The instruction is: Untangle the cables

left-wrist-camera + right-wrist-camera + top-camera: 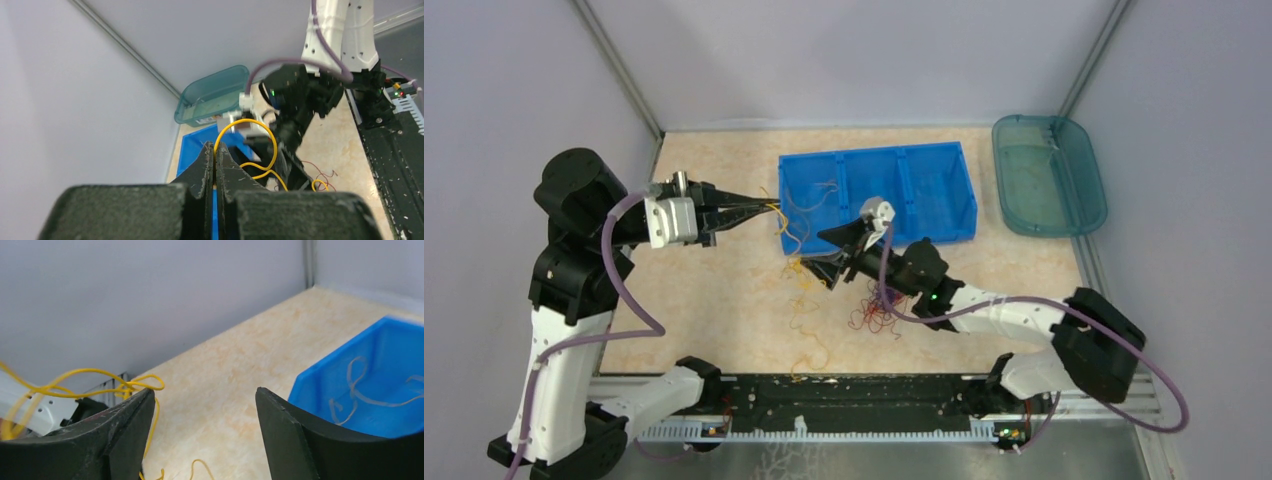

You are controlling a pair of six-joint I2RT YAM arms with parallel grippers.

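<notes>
My left gripper (769, 206) is shut on a yellow cable (250, 145) and holds it off the table, just left of the blue bin (934, 185). The yellow loop hangs from its tips (215, 148). My right gripper (832, 255) is open and empty, well above the table by the bin's front left corner; yellow cables (100, 382) drape by its left finger (125, 420). Loose yellow cables (807, 300) lie on the table below it. A red and dark tangle (879, 315) lies under the right arm. Pale cables (360, 390) lie in the bin.
A teal translucent tub (1049, 172) stands at the back right. The blue bin has three compartments. Grey walls close the left, back and right. A black rail (824, 400) runs along the table's near edge.
</notes>
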